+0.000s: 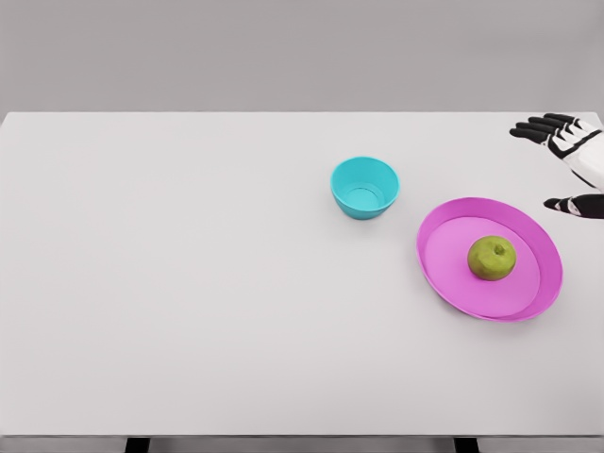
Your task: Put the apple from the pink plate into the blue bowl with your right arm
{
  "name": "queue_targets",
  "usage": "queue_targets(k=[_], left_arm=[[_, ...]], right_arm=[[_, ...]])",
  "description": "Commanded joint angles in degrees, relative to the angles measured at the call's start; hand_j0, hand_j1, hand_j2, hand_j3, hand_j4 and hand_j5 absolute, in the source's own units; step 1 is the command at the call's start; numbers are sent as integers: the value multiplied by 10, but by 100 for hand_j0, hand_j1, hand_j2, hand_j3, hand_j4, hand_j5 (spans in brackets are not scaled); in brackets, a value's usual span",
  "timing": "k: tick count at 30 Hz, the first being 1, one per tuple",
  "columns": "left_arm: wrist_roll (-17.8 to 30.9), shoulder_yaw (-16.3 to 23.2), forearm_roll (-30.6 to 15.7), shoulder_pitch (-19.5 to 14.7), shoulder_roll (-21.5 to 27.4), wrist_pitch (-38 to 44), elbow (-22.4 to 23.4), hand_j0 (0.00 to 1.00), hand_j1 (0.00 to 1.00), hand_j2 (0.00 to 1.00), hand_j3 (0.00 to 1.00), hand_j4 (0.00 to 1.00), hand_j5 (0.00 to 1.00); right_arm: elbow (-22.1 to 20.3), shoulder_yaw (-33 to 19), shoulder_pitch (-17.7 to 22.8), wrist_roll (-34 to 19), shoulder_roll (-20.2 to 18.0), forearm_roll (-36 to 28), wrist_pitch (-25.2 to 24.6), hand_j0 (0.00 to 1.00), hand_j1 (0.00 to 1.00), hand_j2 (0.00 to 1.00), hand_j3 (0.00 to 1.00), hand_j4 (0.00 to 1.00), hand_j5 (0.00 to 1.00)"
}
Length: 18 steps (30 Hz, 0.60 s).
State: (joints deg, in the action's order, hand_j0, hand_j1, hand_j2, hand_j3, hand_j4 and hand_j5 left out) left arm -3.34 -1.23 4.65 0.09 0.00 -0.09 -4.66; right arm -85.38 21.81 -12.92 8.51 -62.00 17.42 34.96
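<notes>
Apple (492, 258): likely firm, smooth, rounded, moderately light; may roll or slip. Best taken from above, fingers wrapped round its widest part. Green-yellow, small dark stem dimple on top. Sits about at the centre of the plate (444, 269); bowl (364, 187) just beside, up-left. Right hand (569, 156) at the worktop's (189, 283) right edge, fingers apart, holding nothing.

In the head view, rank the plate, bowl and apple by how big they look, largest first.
1. Plate, clearly the widest.
2. Bowl, about half the plate's width.
3. Apple, smallest, sitting on the plate.

The bowl lies slightly farther from the camera, but the gaps look too wide for that to change the order.
</notes>
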Motion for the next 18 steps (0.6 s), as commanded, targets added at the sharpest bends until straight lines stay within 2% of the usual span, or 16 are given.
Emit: queue_targets(k=[1, 7, 9, 11, 14, 18], left_arm=[[0, 0, 0, 1, 0, 0, 0, 100, 100, 100, 100, 100, 100], [0, 0, 0, 1, 0, 0, 0, 100, 100, 100, 100, 100, 100], [0, 0, 0, 0, 0, 0, 0, 100, 100, 100, 100, 100, 100], [0, 0, 0, 0, 0, 0, 0, 100, 100, 100, 100, 100, 100], [0, 0, 0, 0, 0, 0, 0, 100, 100, 100, 100, 100, 100], [0, 0, 0, 0, 0, 0, 0, 100, 100, 100, 100, 100, 100]], right_arm=[[0, 0, 0, 0, -1, -4, 0, 100, 100, 100, 100, 100, 100], [-5, -1, 11, -5, -12, -4, 0, 100, 100, 100, 100, 100, 100], [-17, -5, 5, -133, -20, -4, 0, 100, 100, 100, 100, 100, 100], [-34, -5, 4, -219, -19, -5, 0, 100, 100, 100, 100, 100, 100], [-50, -17, 4, -287, -20, -6, 0, 100, 100, 100, 100, 100, 100], [-49, -19, 3, -320, -5, -7, 0, 100, 100, 100, 100, 100, 100]])
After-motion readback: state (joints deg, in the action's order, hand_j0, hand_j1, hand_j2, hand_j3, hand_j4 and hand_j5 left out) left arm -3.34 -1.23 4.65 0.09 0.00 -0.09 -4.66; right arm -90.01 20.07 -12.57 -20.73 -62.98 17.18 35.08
